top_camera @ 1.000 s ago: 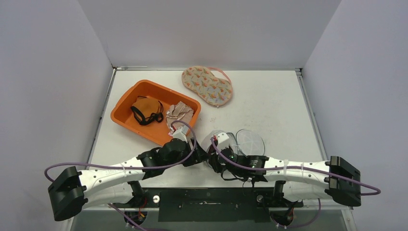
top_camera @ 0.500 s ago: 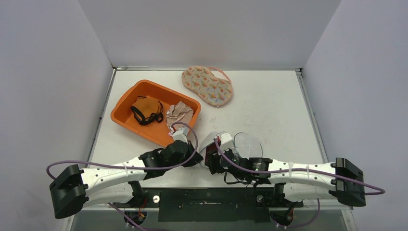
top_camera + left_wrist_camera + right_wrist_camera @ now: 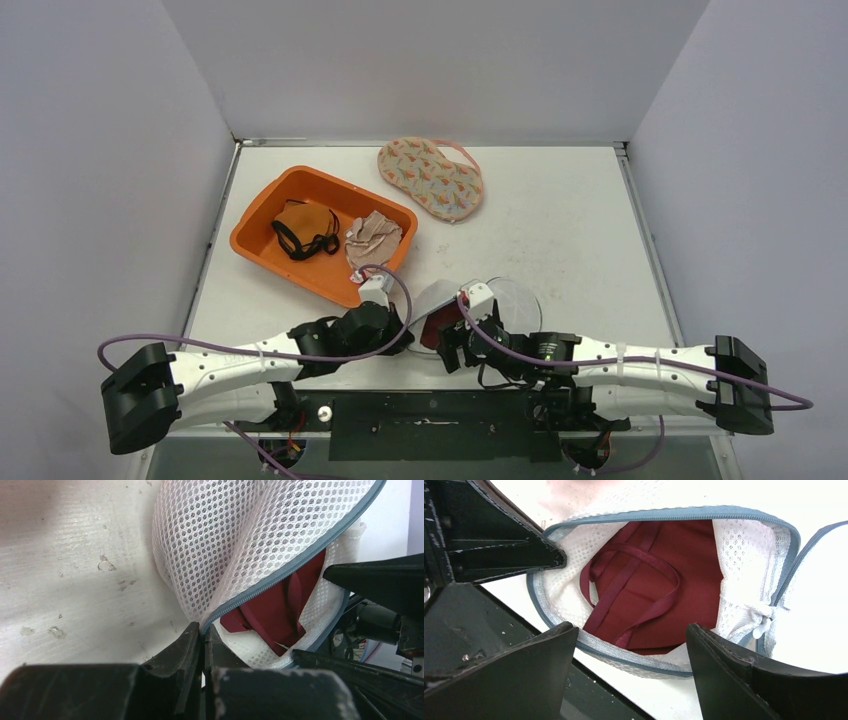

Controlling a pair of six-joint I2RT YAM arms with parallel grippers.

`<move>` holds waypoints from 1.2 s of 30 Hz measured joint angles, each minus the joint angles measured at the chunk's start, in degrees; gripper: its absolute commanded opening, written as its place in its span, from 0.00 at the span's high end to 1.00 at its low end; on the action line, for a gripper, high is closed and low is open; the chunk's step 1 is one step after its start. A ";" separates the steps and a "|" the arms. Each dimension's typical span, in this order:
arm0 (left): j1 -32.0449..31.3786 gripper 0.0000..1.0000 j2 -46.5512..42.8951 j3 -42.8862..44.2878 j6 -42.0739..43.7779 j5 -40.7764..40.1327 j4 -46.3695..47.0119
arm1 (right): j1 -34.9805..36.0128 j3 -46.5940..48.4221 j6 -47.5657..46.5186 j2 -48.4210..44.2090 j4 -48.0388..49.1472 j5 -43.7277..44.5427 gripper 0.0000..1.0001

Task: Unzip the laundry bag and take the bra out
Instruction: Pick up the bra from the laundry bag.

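The left gripper is pinched tight, its two black fingers pressed together on the grey-blue zipper edge of the white mesh laundry bag. The zipper line runs away from the pinch toward 2 o'clock in the left wrist view. Below that line the bag gapes, showing the dark red fabric bra inside it.

The right gripper hangs over the bag's mouth with its jaws spread wide, holding nothing. Seen between its fingers, the bag lies unzipped, the zipper curving round the opening. The bra lies within, with its straps looped toward 9 o'clock.

From above, both grippers meet at the near edge of the white desk, the left just beside the right, with the bag between and beyond them.

At 11 o'clock from them sits an orange plastic tray holding a black-and-orange garment and a beige cloth. At 12 o'clock, well apart, lies a patterned oval pouch with pink trim.
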 measured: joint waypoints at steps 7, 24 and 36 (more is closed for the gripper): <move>-0.55 1.00 -0.72 -1.25 1.86 -0.02 1.16 | 0.76 -1.16 0.98 1.18 -0.24 -0.96 0.14; -0.79 1.00 0.24 -2.19 2.27 -0.22 3.10 | 6.38 -1.60 2.80 6.82 2.89 6.36 0.19; -0.79 1.00 0.83 -2.75 2.27 -0.55 3.74 | 7.48 3.82 -0.22 10.19 3.04 11.41 0.30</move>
